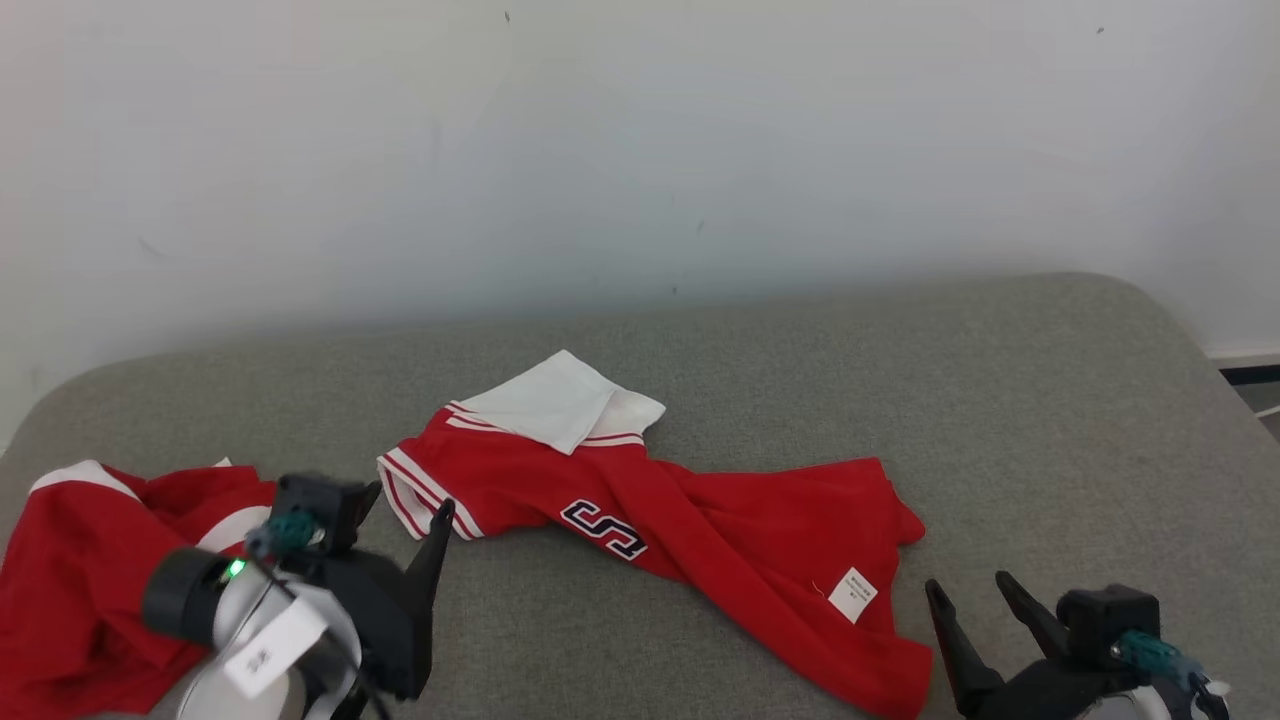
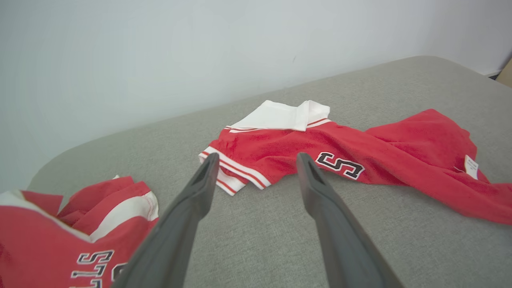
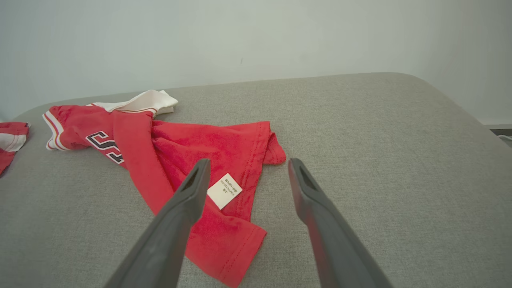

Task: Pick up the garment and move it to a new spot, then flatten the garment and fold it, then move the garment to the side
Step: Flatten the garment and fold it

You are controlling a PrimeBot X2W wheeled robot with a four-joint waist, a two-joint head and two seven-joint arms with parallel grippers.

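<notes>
Two garments (image 1: 720,520) (image 1: 70,570), one grey surface (image 1: 1000,400)

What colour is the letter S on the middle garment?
The letter S is dark navy, outlined in white; clearest in the left wrist view.

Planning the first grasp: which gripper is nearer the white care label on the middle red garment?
Right. The right gripper sits open just beside the care label; the left gripper, also open, is at the garment's opposite, striped end.

The second shirt (image 1: 70,580) runs off the left edge, and the left arm (image 1: 250,620) hides part of it. The tag's (image 1: 853,594) words are too small to read.
</notes>
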